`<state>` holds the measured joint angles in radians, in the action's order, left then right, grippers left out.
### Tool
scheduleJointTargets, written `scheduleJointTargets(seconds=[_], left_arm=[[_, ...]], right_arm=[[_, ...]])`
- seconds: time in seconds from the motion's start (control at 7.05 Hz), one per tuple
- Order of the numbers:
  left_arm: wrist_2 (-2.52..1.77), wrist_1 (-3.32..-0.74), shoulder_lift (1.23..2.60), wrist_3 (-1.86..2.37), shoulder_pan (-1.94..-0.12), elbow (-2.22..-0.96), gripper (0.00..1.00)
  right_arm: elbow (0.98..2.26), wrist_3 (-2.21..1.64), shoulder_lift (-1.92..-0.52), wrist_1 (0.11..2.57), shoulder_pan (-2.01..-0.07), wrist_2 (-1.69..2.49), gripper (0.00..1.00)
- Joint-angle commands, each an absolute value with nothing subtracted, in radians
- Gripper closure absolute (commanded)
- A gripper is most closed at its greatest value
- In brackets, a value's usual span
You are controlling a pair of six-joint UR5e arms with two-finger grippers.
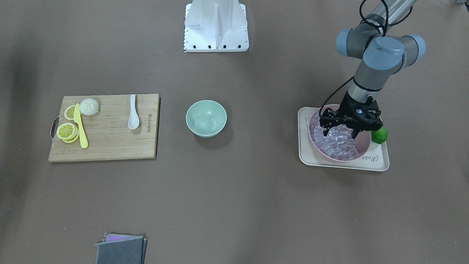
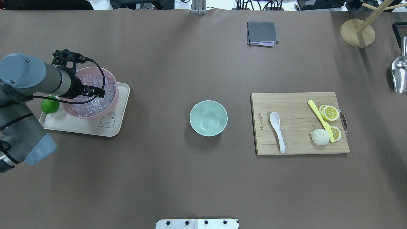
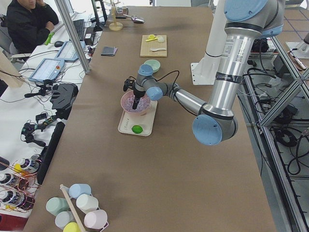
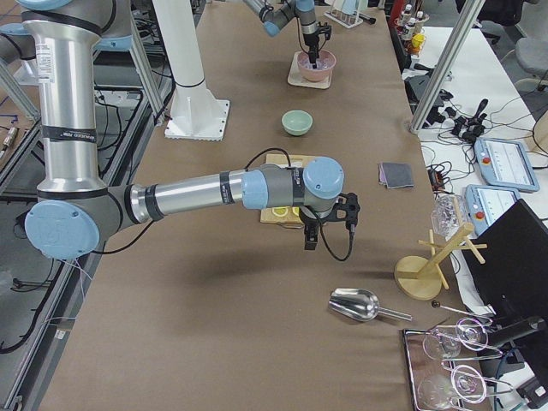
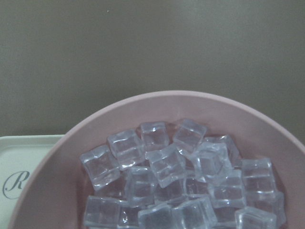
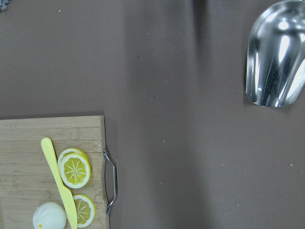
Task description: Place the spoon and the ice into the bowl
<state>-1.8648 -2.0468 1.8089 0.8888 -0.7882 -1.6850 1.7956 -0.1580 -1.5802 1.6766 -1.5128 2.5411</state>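
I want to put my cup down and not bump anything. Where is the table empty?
Bare table lies between the tray and the mint-green bowl, and between that bowl and the cutting board. Crowded: the tray, carrying the pink bowl of ice, a lime, the left gripper over it; and the board's handle end, with knife, lemon slices, bun.

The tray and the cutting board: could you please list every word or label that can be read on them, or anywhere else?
"R": cursive, printed on the tray; the front-facing view shows a word starting "Rab", the rest unclear.
Engraved word along one short edge of the cutting board: too blurred to read.
Sticker on the left arm: too small to read.
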Motion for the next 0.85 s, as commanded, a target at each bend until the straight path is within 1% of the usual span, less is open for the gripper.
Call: scheduleJointTargets(seconds=[0.0,0.14,0.28,0.43,0.71], left_arm=[[-1.867,-2.109,1.807,0.89,-0.787,-1.646,0.02],[-1.871,-2.109,1.807,0.888,-0.787,-1.647,0.03],[-1.873,-2.106,1.809,0.888,-0.787,-1.658,0.48],[-1.875,-2.1,1.806,0.89,-0.787,-1.672,0.99],[-1.887,-2.095,1.801,0.89,-0.79,-1.692,1.0]], right_arm=[[1.798,-0.158,-1.58,1.677,-1.514,2.542,0.0],[1.799,-0.158,-1.58,1.677,-1.514,2.542,0.0],[1.801,-0.16,-1.58,1.677,-1.514,2.542,0.0],[1.804,-0.16,-1.58,1.677,-1.514,2.542,0.0],[1.804,-0.16,-1.58,1.677,-1.514,2.542,0.0]])
